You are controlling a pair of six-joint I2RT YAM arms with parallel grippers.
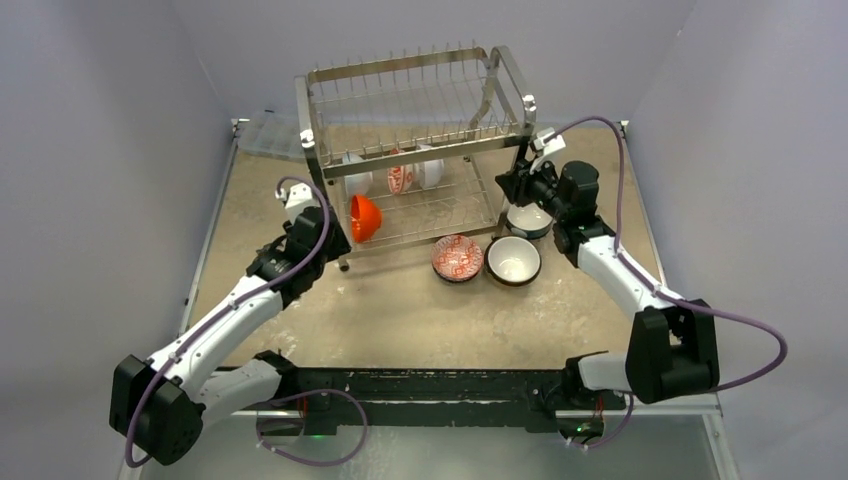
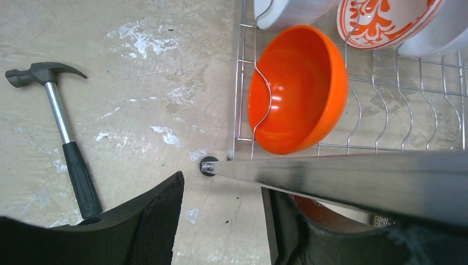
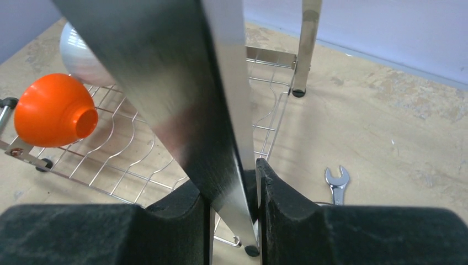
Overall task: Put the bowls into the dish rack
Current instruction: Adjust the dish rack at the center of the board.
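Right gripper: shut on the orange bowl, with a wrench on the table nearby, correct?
No. The right gripper is shut on the dish rack's upright leg, not the orange bowl, as the right wrist view shows; the wrench does lie on the table nearby.

The dish rack (image 1: 415, 110) stands at the far middle of the tabletop (image 1: 400, 310), with four bowls (image 1: 364, 218) on its lower tier. Before its right half, two more bowls (image 1: 457, 258) lie side by side. A hammer (image 2: 66, 138) lies left of it and a wrench (image 3: 336, 185) lies right.
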